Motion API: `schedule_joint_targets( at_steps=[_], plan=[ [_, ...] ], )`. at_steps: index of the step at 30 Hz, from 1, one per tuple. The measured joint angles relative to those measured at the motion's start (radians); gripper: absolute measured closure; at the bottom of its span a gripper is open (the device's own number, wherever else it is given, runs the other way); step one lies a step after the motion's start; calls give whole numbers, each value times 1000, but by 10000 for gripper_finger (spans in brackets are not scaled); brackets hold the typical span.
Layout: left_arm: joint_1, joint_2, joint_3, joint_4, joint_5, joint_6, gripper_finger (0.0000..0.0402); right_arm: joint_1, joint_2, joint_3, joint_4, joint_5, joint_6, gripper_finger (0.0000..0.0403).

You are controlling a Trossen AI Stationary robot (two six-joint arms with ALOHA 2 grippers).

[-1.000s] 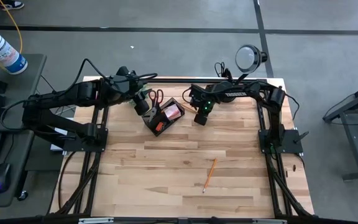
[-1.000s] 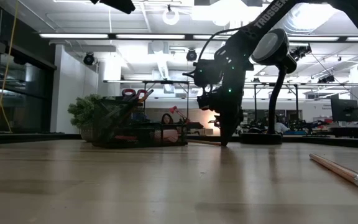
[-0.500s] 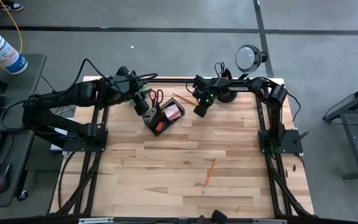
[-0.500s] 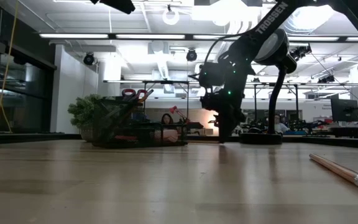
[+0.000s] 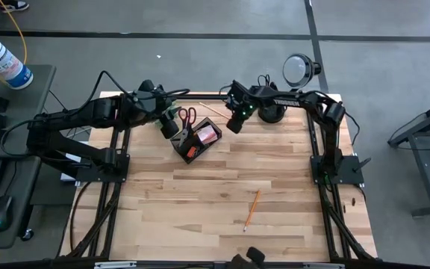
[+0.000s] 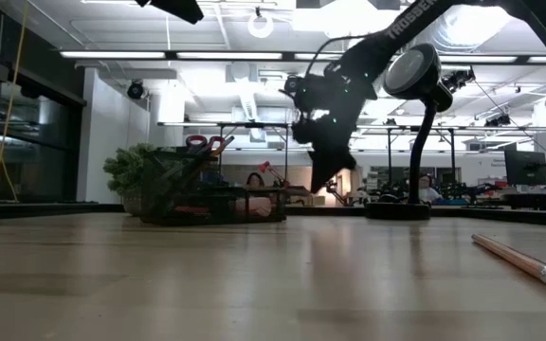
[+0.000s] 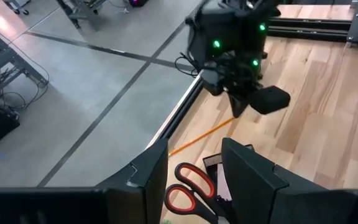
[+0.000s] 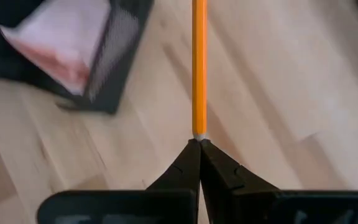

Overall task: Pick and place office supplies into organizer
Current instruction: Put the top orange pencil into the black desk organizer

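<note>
Holding orange pencil (image 8: 199, 68) pinched tight in right claw (image 5: 232, 124), pencil sticks out straight ahead, organizer (image 5: 197, 140) just beside, off to claw's side. Left claw (image 5: 172, 127) hangs over organizer, parted, empty.

You are lifting the right gripper (image 5: 231, 125) off the counter (image 5: 275, 224), carrying the pencil (image 8: 199, 68) toward the back edge.
</note>
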Motion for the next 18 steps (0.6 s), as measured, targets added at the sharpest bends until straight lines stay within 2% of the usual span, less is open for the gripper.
schedule_joint_targets(
  at_steps=[8,18],
  plan=[
    [0,0,0,-4,0,0,263,0,0,184,-58,2,-26,402],
    [0,0,-1,53,0,0,263,0,0,496,-75,1,-26,403]
  ],
)
